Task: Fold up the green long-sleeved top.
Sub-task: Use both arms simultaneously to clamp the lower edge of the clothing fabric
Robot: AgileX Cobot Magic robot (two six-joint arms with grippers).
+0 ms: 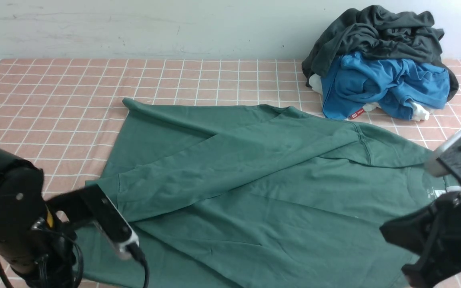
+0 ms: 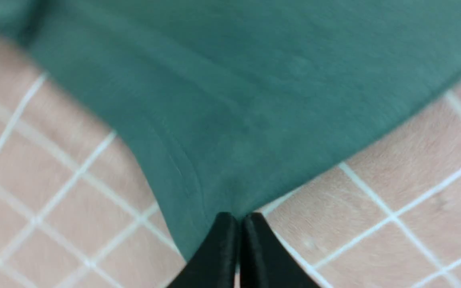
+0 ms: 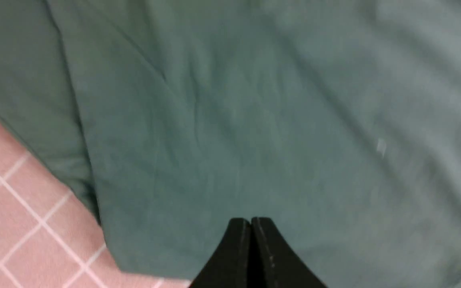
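Green long-sleeved top (image 1: 254,188) flat on desk (image 1: 54,100), sleeve (image 1: 222,160) crossed over body; body folds not yet done. Left pincer (image 2: 236,218) pinched shut on 7 o'clock hem corner; right pincer (image 3: 250,220) closed, seemingly empty.

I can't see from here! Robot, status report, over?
Left gripper jaws shut on green top corner. Right gripper jaws shut above it. Top spread, sleeve folded across. Clothes pile beyond, far right.

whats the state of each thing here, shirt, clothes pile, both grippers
green long-sleeved top, spread out, one sleeve folded across the body
left gripper, shut on a corner of the top
right gripper, shut, over the top, no grip visible
blue garment, crumpled in a pile
dark grey garment, crumpled on the blue one
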